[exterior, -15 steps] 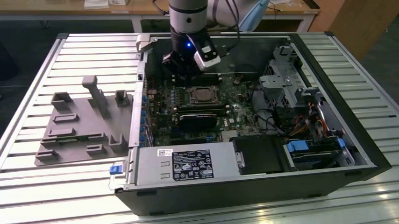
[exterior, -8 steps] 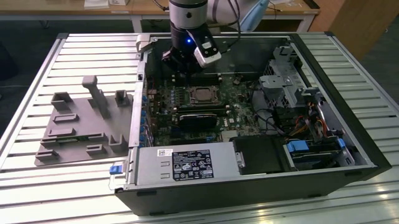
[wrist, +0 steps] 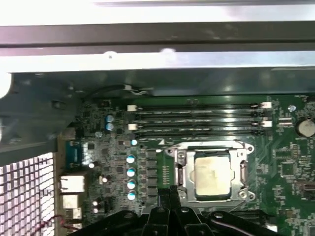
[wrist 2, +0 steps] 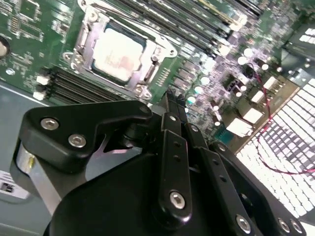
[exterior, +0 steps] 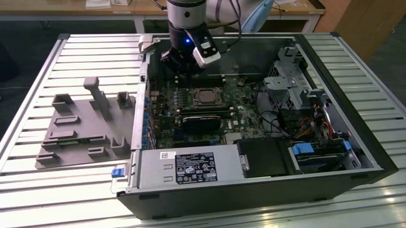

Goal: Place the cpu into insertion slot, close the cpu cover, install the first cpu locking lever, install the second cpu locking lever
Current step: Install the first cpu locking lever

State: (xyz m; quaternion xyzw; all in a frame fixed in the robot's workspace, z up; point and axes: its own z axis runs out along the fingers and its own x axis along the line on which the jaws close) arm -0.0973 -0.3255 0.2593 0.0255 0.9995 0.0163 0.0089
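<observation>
The cpu (wrist: 212, 176) lies flat in its socket on the green motherboard, its silvery-tan top facing up; it also shows as the cpu (wrist 2: 118, 53) and the cpu (exterior: 204, 96). The cpu cover (wrist: 241, 169) lies down around it as a metal frame, cover (wrist 2: 150, 60). How the two locking levers stand I cannot tell. My gripper (exterior: 184, 71) hangs over the board at the far side of the socket, a short way off the cpu. In both wrist views my gripper (wrist 2: 170, 98) (wrist: 170, 192) has its black fingers pressed together with nothing between them.
The open computer case (exterior: 355, 118) lies on a slatted table. A black graphics card (exterior: 203, 122) sits just in front of the socket, with the power supply box (exterior: 190, 168) at the near side. Memory slots (wrist: 197, 120) run beside the socket. A grey moulded tray (exterior: 82, 128) lies at the exterior view's left.
</observation>
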